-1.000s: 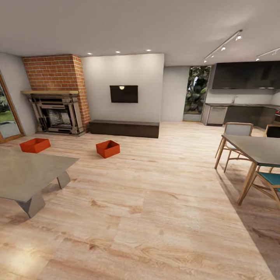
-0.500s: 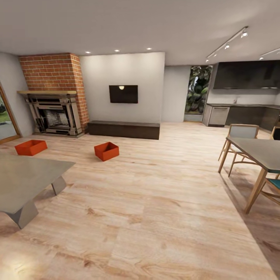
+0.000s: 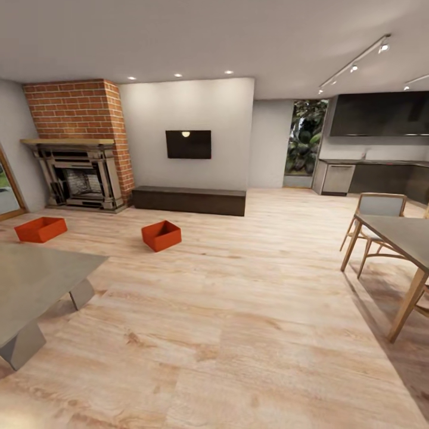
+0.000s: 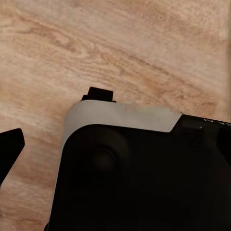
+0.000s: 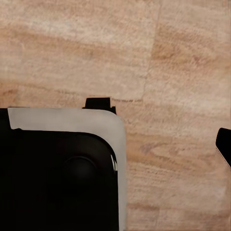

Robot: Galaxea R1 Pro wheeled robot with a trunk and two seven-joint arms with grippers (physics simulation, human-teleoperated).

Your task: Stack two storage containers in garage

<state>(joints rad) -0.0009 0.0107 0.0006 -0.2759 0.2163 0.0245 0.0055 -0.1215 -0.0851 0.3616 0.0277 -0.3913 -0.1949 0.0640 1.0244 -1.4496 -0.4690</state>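
Note:
Two orange-red storage containers rest on the living room's light wood-plank floor in the head view. One container [image 3: 40, 229] lies at the far left in front of the brick fireplace [image 3: 80, 173]. The other container [image 3: 161, 236] sits nearer the middle, before the dark low bench [image 3: 189, 200] under the wall TV [image 3: 188, 144]. Both are open-topped and stand apart from each other. In the left wrist view one dark fingertip [image 4: 9, 149] shows over the wood floor beside the robot's black and white base [image 4: 139, 173]. The right wrist view has a dark fingertip [image 5: 225, 144] at its edge.
A grey low table [image 3: 30, 286] juts in at the near left. A dining table [image 3: 405, 232] with a wooden chair [image 3: 375, 208] stands at the right. A dark kitchen counter [image 3: 375, 173] lines the back right. Wide wood floor [image 3: 238, 310] lies between me and the containers.
The whole head view has shifted as the camera moved; the grey table and dining table slide toward the edges. The containers themselves have not moved.

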